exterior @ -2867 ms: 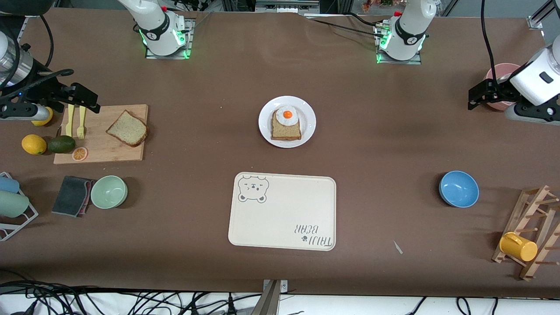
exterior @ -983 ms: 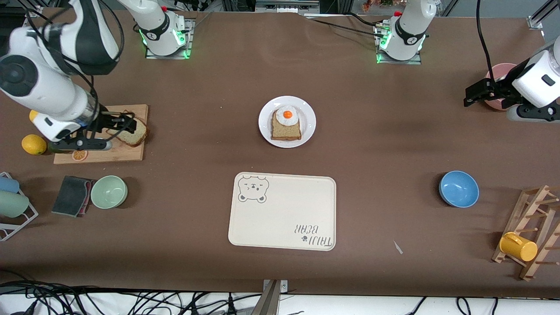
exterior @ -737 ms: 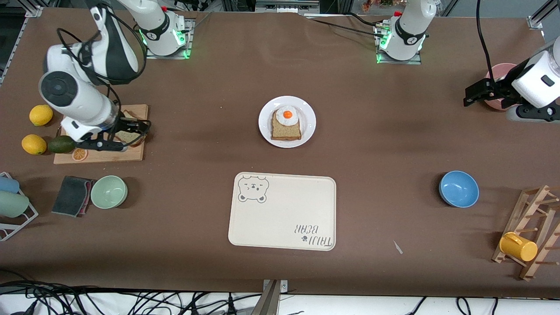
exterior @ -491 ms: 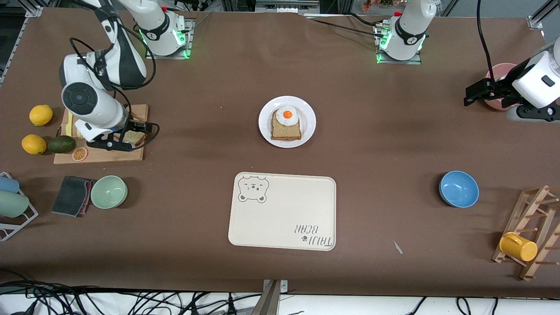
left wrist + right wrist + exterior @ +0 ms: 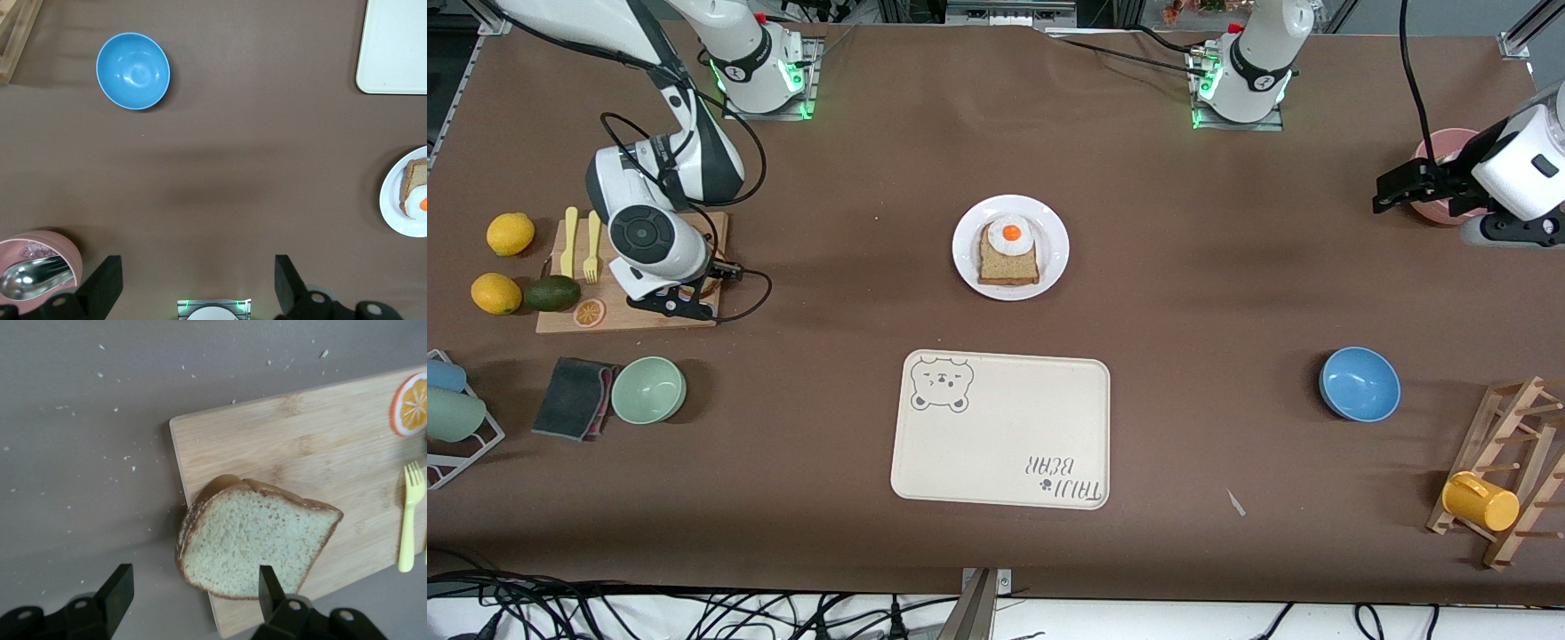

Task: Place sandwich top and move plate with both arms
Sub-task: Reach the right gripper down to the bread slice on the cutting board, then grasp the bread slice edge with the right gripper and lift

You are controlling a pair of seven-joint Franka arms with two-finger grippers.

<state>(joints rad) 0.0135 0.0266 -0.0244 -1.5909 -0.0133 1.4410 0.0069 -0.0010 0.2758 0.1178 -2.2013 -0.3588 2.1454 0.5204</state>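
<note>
bench [image 5: 1227, 293]: brown, carries everything; I see both arm bases along one edge.
tray [image 5: 1000, 429]: cream, bear print, bare; nearer the camera than the plate, so I read it as the plate's drop spot.
board [image 5: 313, 447]: wood, toward the right arm's end; fork and orange slice also on it.
plate [image 5: 1047, 262]: white, mid-bench, holds the egg slice; untouched, waiting for its lid.
top [image 5: 257, 545]: plain bread slice on the board's corner, edge hanging past it, which I judge gives a finger room underneath.
right end effector [image 5: 193, 590]: I have it low over the top, fingers spread wide, still above the slice and not yet astride it, nothing gripped yet.
left end effector [image 5: 197, 283]: parked open over bare bench by the pink bowl [image 5: 37, 263]; that arm waits for the two-arm plate move.
</note>
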